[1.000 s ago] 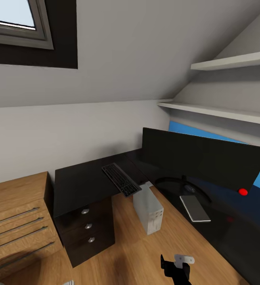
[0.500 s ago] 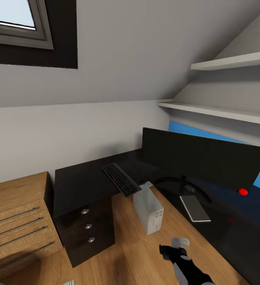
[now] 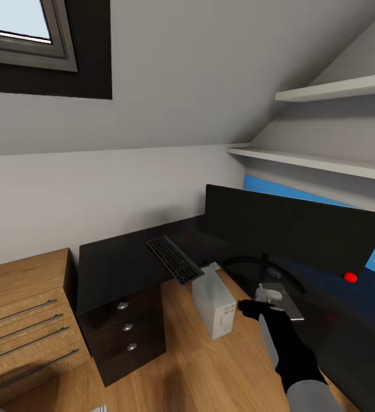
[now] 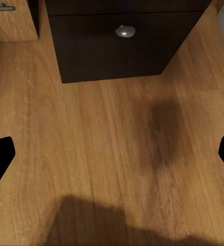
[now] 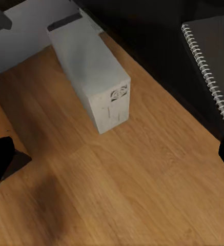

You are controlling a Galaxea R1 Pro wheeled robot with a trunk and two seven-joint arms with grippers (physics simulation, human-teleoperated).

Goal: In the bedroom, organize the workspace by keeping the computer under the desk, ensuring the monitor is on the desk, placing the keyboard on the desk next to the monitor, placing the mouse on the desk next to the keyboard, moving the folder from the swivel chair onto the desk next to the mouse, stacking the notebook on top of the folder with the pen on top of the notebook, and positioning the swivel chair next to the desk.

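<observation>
Attic bedroom, sloped white wall, wood floor. From the head view, the black bench [image 3: 124,266] carries the keyboard [image 3: 175,259] at its inner corner, the monitor [image 3: 290,232] along the far edge and the notebook [image 3: 287,303] at its near edge. My right gripper [image 3: 264,297] reaches toward the notebook; I cannot tell how its fingers stand. Left wrist: fingers spread over bare floor [image 4: 112,143] by the drawers [image 4: 117,41]. Right wrist: fingers spread, computer [image 5: 91,77] standing under the bench, spiral-bound notebook [image 5: 214,61] beside it. I judge it light, thin and fairly stiff; best pinched at its overhanging edge.

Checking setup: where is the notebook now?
In the head view, the notebook lies on the desk by the monitor stand, behind the right end effector.
</observation>
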